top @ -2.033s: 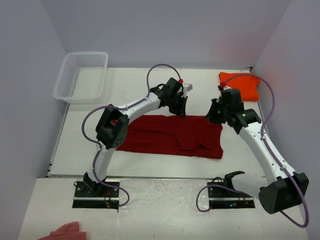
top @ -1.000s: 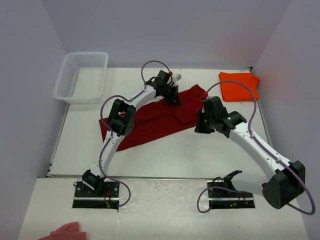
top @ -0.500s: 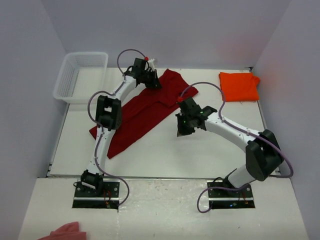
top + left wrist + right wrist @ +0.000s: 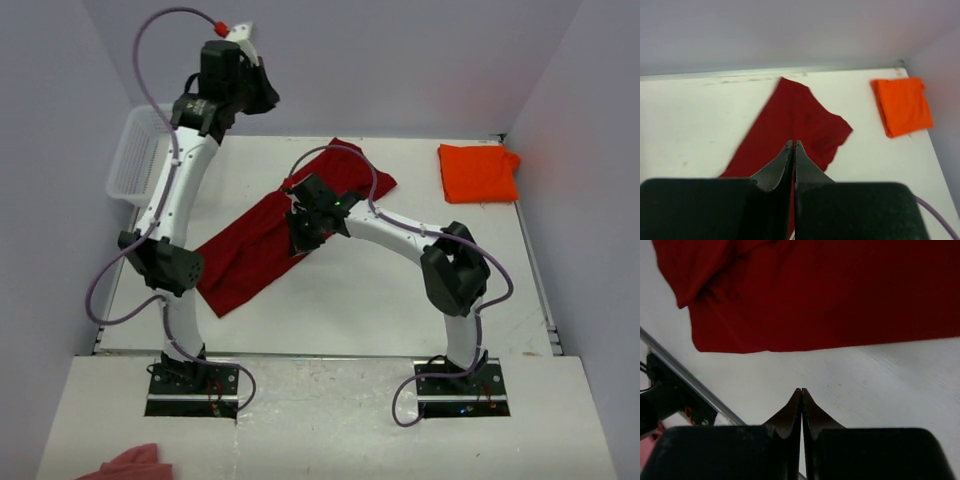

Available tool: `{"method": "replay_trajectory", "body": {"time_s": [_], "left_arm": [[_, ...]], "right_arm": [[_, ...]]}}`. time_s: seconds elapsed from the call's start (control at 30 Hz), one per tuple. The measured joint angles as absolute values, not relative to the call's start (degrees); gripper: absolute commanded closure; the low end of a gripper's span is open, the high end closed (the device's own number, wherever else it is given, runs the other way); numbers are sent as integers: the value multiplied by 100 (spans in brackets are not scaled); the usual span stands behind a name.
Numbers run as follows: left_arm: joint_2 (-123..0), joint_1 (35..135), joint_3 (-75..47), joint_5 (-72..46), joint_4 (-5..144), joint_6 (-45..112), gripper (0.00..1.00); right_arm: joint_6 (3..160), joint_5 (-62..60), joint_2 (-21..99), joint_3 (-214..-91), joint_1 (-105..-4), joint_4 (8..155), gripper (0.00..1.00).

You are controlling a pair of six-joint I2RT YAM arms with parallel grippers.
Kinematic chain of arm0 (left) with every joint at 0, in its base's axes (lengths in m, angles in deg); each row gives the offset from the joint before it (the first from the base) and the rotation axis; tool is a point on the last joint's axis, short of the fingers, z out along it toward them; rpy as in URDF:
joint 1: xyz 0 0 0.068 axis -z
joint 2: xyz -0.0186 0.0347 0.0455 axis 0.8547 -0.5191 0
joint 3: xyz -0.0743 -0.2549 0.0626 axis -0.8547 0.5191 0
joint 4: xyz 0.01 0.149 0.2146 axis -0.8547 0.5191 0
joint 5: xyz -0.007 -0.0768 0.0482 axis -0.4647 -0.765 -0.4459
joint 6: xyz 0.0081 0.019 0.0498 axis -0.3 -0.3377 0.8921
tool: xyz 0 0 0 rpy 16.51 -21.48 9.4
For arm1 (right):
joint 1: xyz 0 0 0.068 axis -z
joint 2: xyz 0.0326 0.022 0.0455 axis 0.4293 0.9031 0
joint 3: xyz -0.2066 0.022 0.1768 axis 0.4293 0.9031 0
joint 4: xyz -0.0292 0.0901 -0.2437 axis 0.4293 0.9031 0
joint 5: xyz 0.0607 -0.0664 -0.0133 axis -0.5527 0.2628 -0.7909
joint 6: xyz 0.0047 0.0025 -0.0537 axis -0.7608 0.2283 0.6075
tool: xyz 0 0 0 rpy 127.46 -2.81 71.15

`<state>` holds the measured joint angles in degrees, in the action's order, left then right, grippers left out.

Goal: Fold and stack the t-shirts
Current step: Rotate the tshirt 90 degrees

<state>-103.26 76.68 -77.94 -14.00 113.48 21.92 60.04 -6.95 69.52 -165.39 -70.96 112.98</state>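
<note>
Raised high now, left gripper [image 4: 793, 146] clear of crimson shirt [image 4: 250, 250], lying diagonal; right gripper [image 4: 801, 391] beside its edge; both pressed together, empty. Orange shirt [image 4: 478, 172] far right. Probably best: reopen, pinch corners evenly

Left gripper [image 4: 262, 95] hung high over the table's [image 4: 400, 290] far left part. Basket [image 4: 135, 160] sat below it and to its left, at the far left corner. Spread shirt [image 4: 250, 255] lay on the table below and ahead of that gripper, running diagonally from far centre to near left. Folded shirt [image 4: 478, 172] lay well off to its right, at the far right corner, apart from the spread shirt. Right gripper [image 4: 300, 240] was low at the spread shirt's middle edge: bare table under its tips, shirt just ahead. Folded shirt was well to its right. Scrap [image 4: 130, 462] lay off the table, near left of the left arm's base.
</note>
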Motion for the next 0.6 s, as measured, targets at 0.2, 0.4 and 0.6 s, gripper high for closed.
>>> {"method": "replay_trajectory", "body": {"time_s": [0.2, 0.4, 0.6], "left_arm": [[-8816, 7104, -6771, 596, 12223, 1995, 100], [-8523, 7061, -5235, 1499, 12712, 1958, 100], [-8366, 7076, -4135, 1540, 12758, 2000, 100]], "right_arm": [[6044, -1091, 8006, -18025, -7569, 11431, 100], [6101, -1471, 9081, -19249, -7885, 11654, 100], [6096, -1775, 9597, -19507, -8028, 11698, 100]]}}
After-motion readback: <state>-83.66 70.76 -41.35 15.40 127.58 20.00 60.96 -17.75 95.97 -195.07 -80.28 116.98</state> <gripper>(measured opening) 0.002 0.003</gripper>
